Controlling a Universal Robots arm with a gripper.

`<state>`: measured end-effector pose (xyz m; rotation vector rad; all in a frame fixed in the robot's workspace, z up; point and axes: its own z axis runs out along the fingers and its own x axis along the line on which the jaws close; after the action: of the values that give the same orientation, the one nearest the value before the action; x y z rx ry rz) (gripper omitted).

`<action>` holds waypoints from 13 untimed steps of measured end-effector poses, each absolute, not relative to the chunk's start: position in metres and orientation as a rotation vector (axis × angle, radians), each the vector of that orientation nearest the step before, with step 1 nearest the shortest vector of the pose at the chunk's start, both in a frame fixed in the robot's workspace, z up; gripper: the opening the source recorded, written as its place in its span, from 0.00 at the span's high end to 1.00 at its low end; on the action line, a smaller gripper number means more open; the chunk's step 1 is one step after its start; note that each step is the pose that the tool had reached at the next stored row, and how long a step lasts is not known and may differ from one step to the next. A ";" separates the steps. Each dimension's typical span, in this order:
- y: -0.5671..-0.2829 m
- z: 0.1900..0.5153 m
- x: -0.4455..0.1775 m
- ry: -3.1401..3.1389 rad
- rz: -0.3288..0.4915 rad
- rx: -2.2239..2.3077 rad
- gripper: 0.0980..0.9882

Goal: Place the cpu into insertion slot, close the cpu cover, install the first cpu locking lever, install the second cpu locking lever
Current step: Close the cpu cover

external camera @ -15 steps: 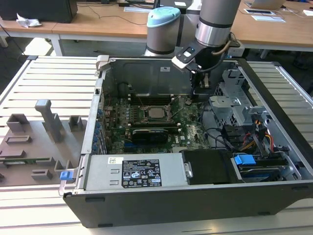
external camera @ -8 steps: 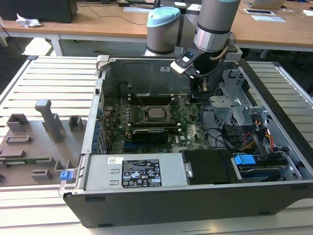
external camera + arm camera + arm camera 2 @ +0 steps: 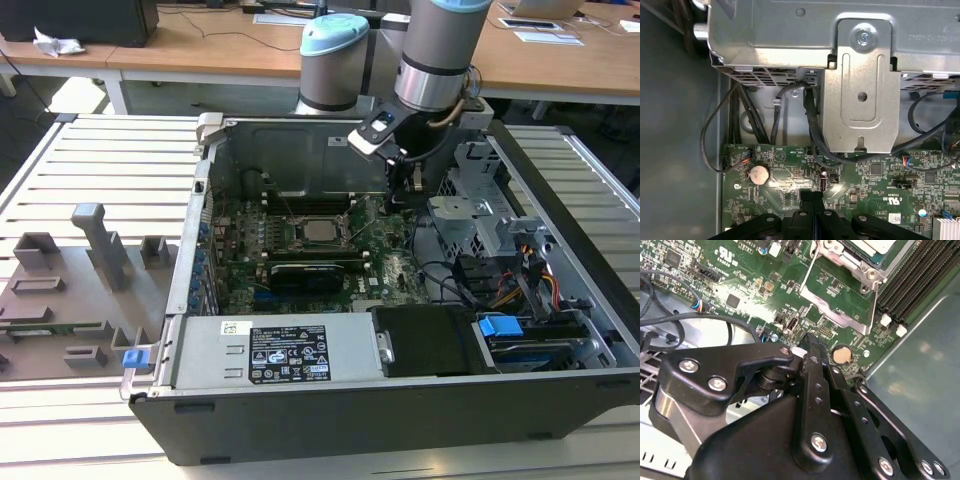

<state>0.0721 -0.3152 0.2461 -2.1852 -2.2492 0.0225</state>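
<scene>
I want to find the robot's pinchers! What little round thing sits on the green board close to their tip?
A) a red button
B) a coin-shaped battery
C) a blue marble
B: in the first wrist view a round coin-shaped battery lies flat on the green board, close beside the tip of the gripper.

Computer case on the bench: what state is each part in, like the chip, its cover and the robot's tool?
computer case: open, side panel off.
cpu: lying in the insertion slot.
cpu cover: swung open.
locking lever: unhooked, raised.
tool: shut, nothing gripped, over the board near the coin battery.
</scene>
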 end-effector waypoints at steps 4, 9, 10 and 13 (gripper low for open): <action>-0.315 0.241 0.072 -2.249 0.023 -2.185 0.99; -0.315 0.241 0.062 -2.249 0.023 -2.185 0.99; -0.315 0.241 0.060 -2.249 0.022 -2.185 0.99; -0.315 0.241 0.052 -2.250 0.022 -2.186 0.99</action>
<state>0.0523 -0.3152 0.2406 -2.1855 -2.2496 0.0218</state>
